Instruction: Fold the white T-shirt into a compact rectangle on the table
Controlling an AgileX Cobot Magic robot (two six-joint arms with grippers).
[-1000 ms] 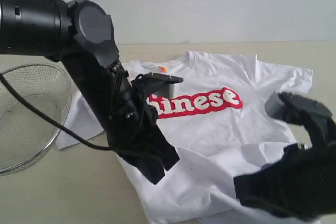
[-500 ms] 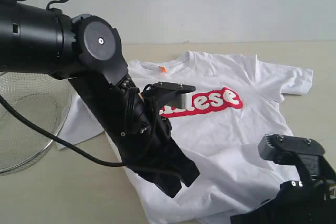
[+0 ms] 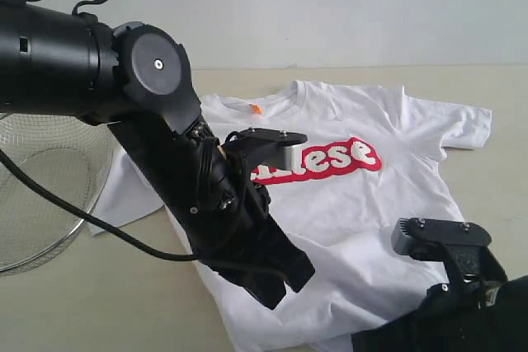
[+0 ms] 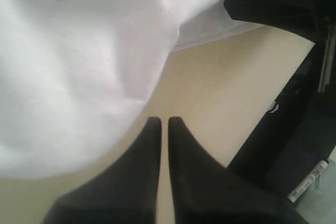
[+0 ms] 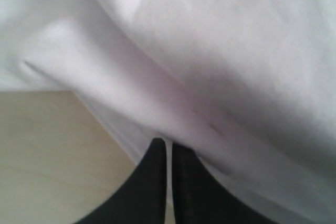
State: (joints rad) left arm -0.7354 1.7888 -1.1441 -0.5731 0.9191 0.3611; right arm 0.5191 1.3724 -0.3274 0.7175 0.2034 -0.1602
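The white T-shirt (image 3: 363,204) lies face up on the table (image 3: 82,302), its red print partly hidden behind my left arm. An orange neck tag shows at the collar. My left gripper (image 3: 276,290) hangs over the shirt's lower left part. In the left wrist view this gripper (image 4: 164,121) is shut and empty, over bare table (image 4: 210,93) just beside the shirt's edge (image 4: 68,66). My right gripper (image 5: 169,144) is shut, its tips against the folded hem of the shirt (image 5: 236,40). I see no cloth between its fingers.
A round wire-mesh basket (image 3: 41,195) stands at the left, close to the shirt's sleeve. My right arm (image 3: 462,286) fills the lower right corner at the table's front. A dark frame (image 4: 294,145) shows past the table's edge in the left wrist view.
My left arm shifted slightly right over the shirt, then held still. My right arm sank toward the front edge. The raised fold at the hem has flattened.
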